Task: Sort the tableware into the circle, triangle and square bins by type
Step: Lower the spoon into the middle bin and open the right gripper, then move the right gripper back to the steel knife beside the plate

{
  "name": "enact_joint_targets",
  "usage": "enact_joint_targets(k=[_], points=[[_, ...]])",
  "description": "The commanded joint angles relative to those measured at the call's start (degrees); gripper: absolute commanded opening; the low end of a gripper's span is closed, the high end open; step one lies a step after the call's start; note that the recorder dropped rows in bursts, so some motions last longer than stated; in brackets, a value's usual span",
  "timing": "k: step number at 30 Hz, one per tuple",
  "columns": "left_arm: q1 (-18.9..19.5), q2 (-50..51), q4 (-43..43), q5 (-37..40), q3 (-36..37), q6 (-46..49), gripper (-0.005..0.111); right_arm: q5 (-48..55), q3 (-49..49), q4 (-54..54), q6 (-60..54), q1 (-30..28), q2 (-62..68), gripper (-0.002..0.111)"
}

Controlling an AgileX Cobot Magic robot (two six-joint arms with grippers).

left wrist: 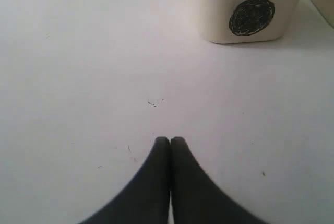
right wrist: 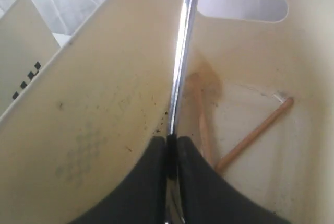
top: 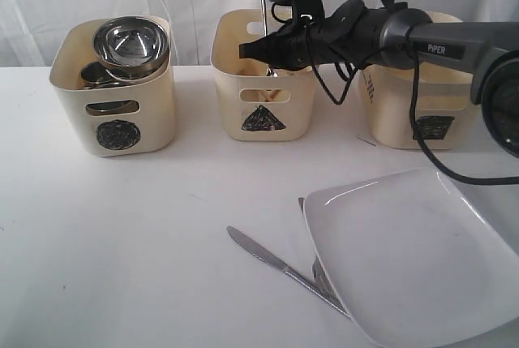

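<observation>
Cutlery lies nearest: the knife [top: 276,260] on open bench [top: 122,242], the fork [top: 319,271] half under the square plate [top: 413,259] at front right. The left pincer [left wrist: 169,140] hangs pressed shut over bare bench. Farther back, the right pincer [right wrist: 171,139] pinches the spoon [right wrist: 180,51] by its upright handle inside the triangle bin [right wrist: 94,104], close to its wall, above the chopsticks [right wrist: 255,130].

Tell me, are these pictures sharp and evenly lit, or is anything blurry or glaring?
Exterior view: soft even light, bright reflections on the steel bowl. Left wrist view: pale washed-out table, dark left gripper nearly featureless. Right wrist view: glare streaks the spoon; the chopsticks look soft.
</observation>
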Motion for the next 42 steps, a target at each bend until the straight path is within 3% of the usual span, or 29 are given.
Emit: enact_joint_targets(k=[1, 4, 10, 17, 20, 42], points=[[0.17, -0.24, -0.33, -0.24, 0.30, -0.24, 0.000, 2.24, -0.69, -0.08, 0.45, -0.13, -0.33, 0.022], [0.17, -0.24, -0.33, -0.24, 0.30, -0.24, 0.000, 5.30, -0.69, -0.19, 0.21, -0.13, -0.82, 0.029], [0.17, -0.24, -0.33, -0.24, 0.30, -0.24, 0.000, 11.24, -0.58, -1.49, 0.21, -0.13, -4.66, 0.029], [0.17, -0.24, -0.33, -0.24, 0.30, -0.24, 0.000, 28.67, -0.46, -18.41, 7.91, -0.13, -10.05, 0.029], [0.17, -0.24, -0.33, -0.24, 0.30, -0.24, 0.000, 33.75, 0.39, -18.51, 7.81, -0.13, -12.75, 0.029], [0.17, -0.24, -0.33, -0.24, 0.30, -0.24, 0.000, 15.61, 45.30, -12.37, 7.80, 0.00, -47.88, 0.029]])
